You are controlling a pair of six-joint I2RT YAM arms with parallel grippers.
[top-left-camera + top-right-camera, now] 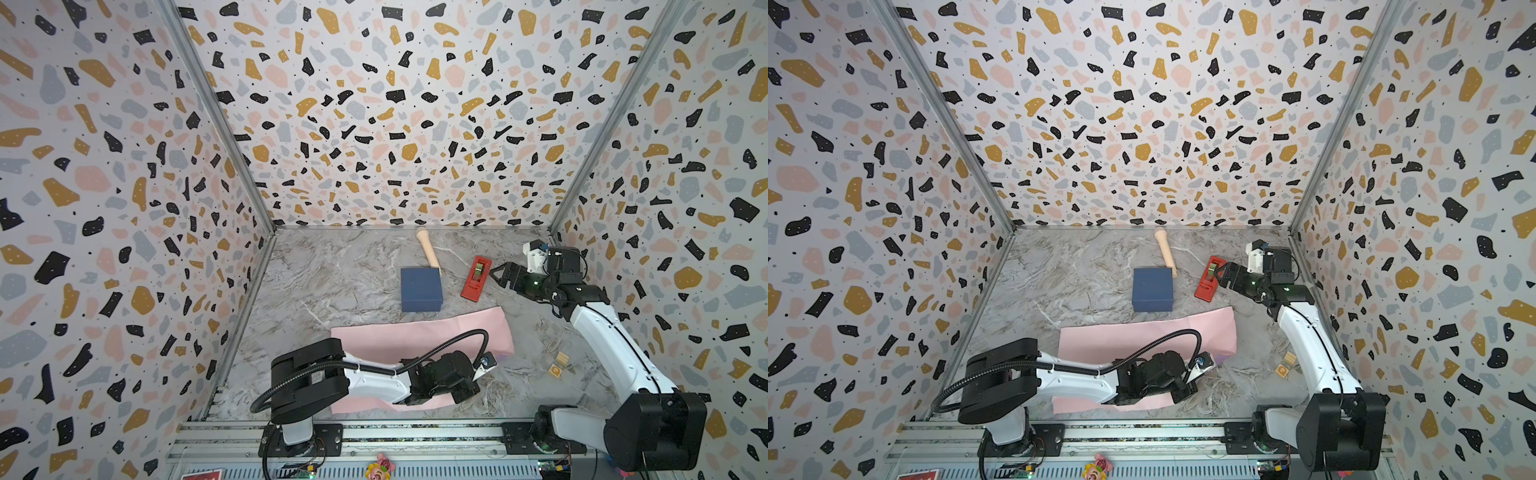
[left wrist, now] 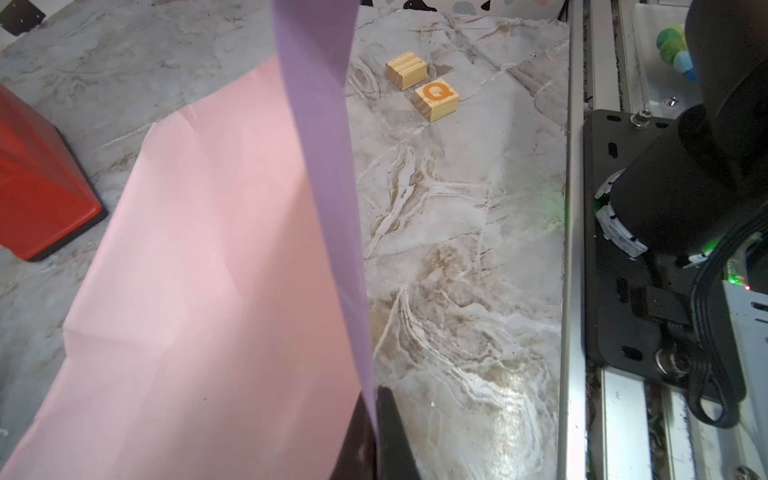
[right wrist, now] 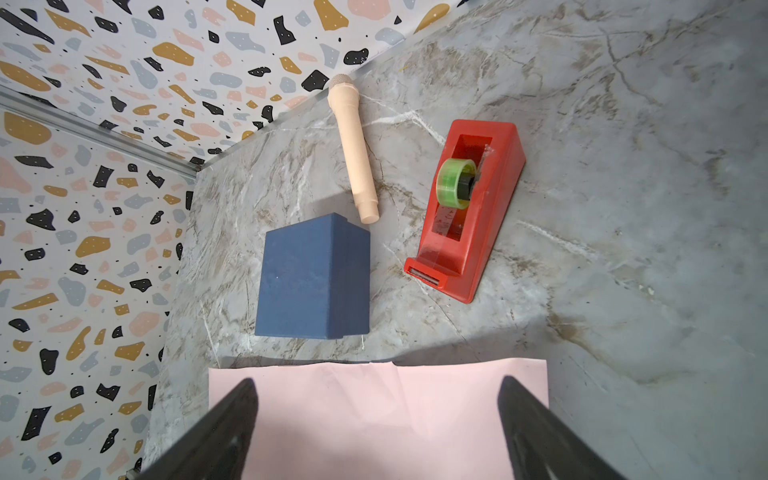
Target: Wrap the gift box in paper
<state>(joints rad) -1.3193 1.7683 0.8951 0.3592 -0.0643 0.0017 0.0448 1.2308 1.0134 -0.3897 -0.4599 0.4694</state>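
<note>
- The marble-patterned table (image 1: pixel 332 282) carries everything, walled on three sides by speckled panels.
- The paper (image 1: pixel 415 336) lies pink face up across the near middle of the table, creased in places. Its right end is held up off the surface, so the lilac underside (image 2: pixel 324 166) shows as a rising strip in the left wrist view.
- The left arm (image 1: pixel 374 374) stretches rightward over the paper and hides much of the sheet's near half in both top views.
- The left gripper (image 2: pixel 376 415) has its jaws pressed together on the paper's right edge, with the sheet pinched between the dark fingers.
- The right arm (image 1: pixel 602 328) reaches towards the far right of the table. The right gripper (image 1: pixel 500 274) is just to the right of the tape dispenser, its jaws spread wide with nothing between them.
- The gift box (image 1: pixel 420 289), dark navy, stands on bare table just beyond the paper's far edge. A strip of marble shows between the two in the right wrist view (image 3: pixel 316 278).
- The red tape dispenser (image 1: pixel 476 278), holding a green roll, lies between the gift box and the right gripper, clear of both the box and the paper.
- A beige toy microphone (image 1: pixel 428 249) lies behind the gift box, its handle end just beside the box's far right corner and its head near the back wall.
- Two small wooden blocks (image 1: pixel 559 363), one marked with an orange Q (image 2: pixel 436 99), lie together to the right of the paper's raised end.
</note>
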